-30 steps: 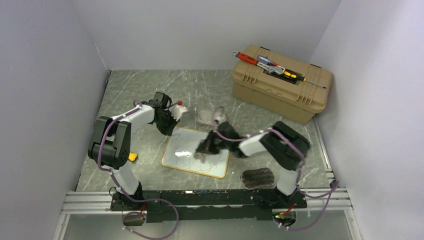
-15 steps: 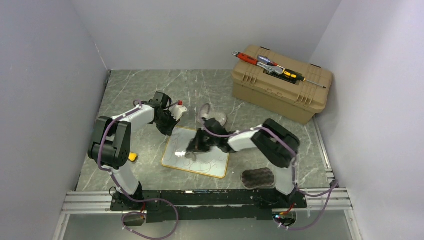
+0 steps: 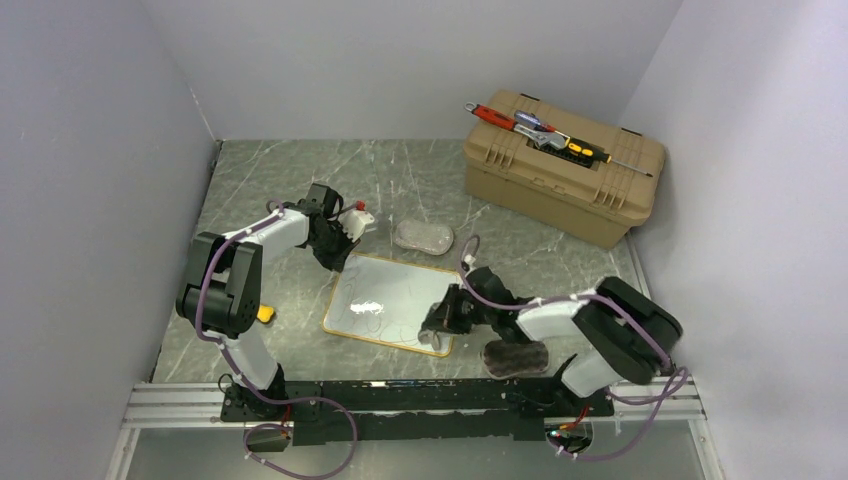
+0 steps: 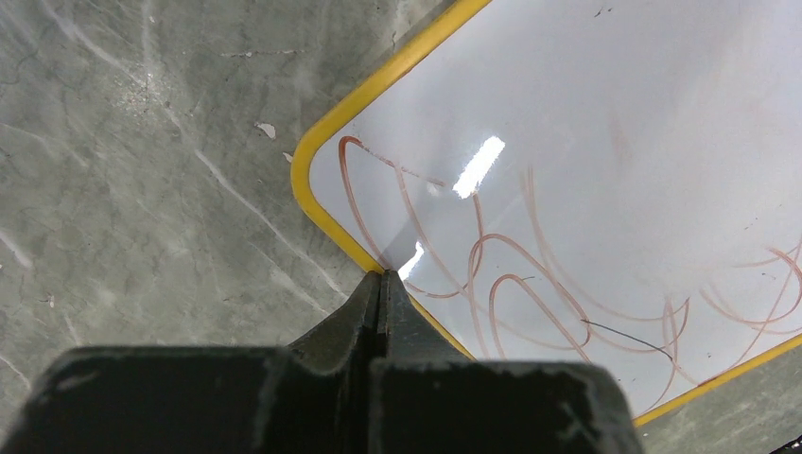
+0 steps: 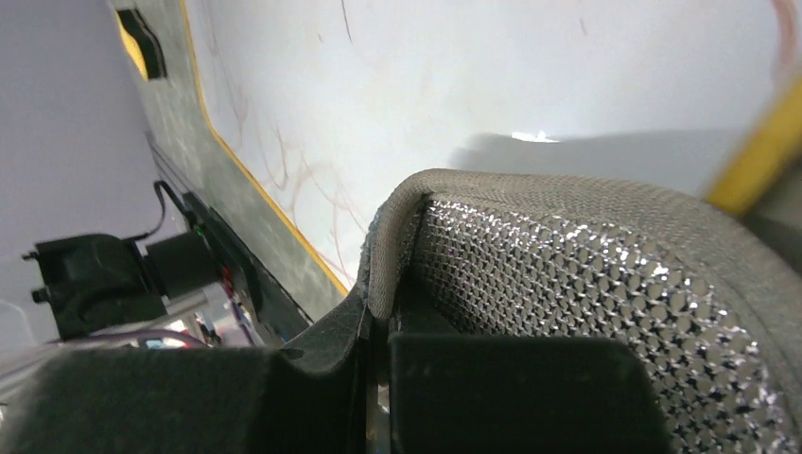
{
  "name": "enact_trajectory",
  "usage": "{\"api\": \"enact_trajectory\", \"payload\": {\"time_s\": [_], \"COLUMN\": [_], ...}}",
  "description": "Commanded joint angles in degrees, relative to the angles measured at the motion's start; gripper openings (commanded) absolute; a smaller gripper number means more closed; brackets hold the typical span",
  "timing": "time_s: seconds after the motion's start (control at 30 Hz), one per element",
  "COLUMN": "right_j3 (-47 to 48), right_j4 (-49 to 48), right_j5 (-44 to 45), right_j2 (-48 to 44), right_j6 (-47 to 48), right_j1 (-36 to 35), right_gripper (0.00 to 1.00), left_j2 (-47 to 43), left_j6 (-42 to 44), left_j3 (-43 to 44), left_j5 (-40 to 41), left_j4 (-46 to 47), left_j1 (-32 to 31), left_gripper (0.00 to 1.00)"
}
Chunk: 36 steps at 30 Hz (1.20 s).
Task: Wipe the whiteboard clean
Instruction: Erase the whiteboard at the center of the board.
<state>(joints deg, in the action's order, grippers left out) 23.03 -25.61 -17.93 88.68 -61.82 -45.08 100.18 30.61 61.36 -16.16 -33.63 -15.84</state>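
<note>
Mesh sponge (image 5: pixel 586 284), dragged to whiteboard (image 3: pixel 392 288) near-right corner

Left gripper (image 3: pixel 347 244) at the far-left corner of the scribbled whiteboard (image 3: pixel 385 288); right gripper (image 3: pixel 438 326) over its near-right corner.

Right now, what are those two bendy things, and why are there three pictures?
They are robot arms, left and right, bolted at a table's near edge, each with a two-finger gripper. The big picture looks down from above; the other two come from cameras on the wrists. On the table lie a whiteboard with reddish scribbles, a tan toolbox with tools on top, a pale pad and a dark pad. The left gripper is shut, its tip at the board's yellow edge. The right gripper pinches a sparkly grey scrubbing pad at the board's near right corner.
</note>
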Motion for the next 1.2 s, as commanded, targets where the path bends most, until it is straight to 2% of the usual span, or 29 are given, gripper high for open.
{"api": "enact_trajectory", "payload": {"time_s": [0.0, 0.1, 0.27, 0.33, 0.37, 0.5, 0.7, 0.77, 0.87, 1.0, 1.1, 1.17], "right_j3": [-6.13, 2.45, 26.29, 33.53, 34.22, 26.4, 8.42, 6.42, 7.95, 12.77, 12.27, 10.76], "right_j4": [21.89, 24.17, 31.5, 33.84, 33.86, 31.79, 32.57, 32.04, 29.67, 27.84, 26.63, 25.85], "right_j5": [6.75, 8.42, 8.9, 9.55, 9.36, 10.66, 13.84, 13.99, 12.82, 11.73, 12.06, 12.15], "right_j2": [-4.29, -0.09, 18.62, 23.22, 24.38, 20.41, 3.47, 1.1, 4.46, 11.55, 13.29, 13.2], "right_j6": [2.79, 4.97, 12.03, 13.92, 13.95, 11.78, 8.8, 8.03, 7.93, 8.4, 7.68, 7.17], "right_j1": [-3.49, -7.25, -13.75, -14.89, -14.9, -13.67, -12.4, -12.4, -11.7, -11.52, -10.77, -9.96], "right_gripper": [0.0, 0.0, 0.0, 0.0, 0.0, 0.0, 0.0, 0.0, 0.0, 0.0, 0.0, 0.0], "left_j2": [4.3, 4.42, 4.64, 4.95, 5.08, 5.41, 5.82, 5.73, 4.89, -0.32, -3.45, -3.91], "left_j6": [-0.03, -0.39, -0.8, -0.98, -0.99, -0.74, -1.02, -1.28, -2.7, -3.67, -2.82, -2.23], "left_j3": [-3.03, -2.92, -2.96, -2.86, -2.83, -3.03, -2.38, -1.67, 1.47, 2.84, 0.46, -2.21], "left_j5": [0.1, 0.0, 0.04, 0.04, 0.11, 1.14, 1.69, 1.67, 1.03, -2.15, -2.89, -2.24], "left_j4": [-3.77, -3.77, -3.83, -3.97, -4.0, -3.74, -3.71, -3.96, -7.21, -12.09, -13.84, -13.32], "left_j1": [-0.95, -0.95, -0.95, -0.96, -1.0, -1.03, -0.95, -0.95, -0.65, 0.33, 0.54, 0.54], "left_gripper": [0.02, 0.02, 0.02, 0.02, 0.02, 0.02, 0.03, 0.02, 0.04, 0.19, 0.43, 0.45]}}
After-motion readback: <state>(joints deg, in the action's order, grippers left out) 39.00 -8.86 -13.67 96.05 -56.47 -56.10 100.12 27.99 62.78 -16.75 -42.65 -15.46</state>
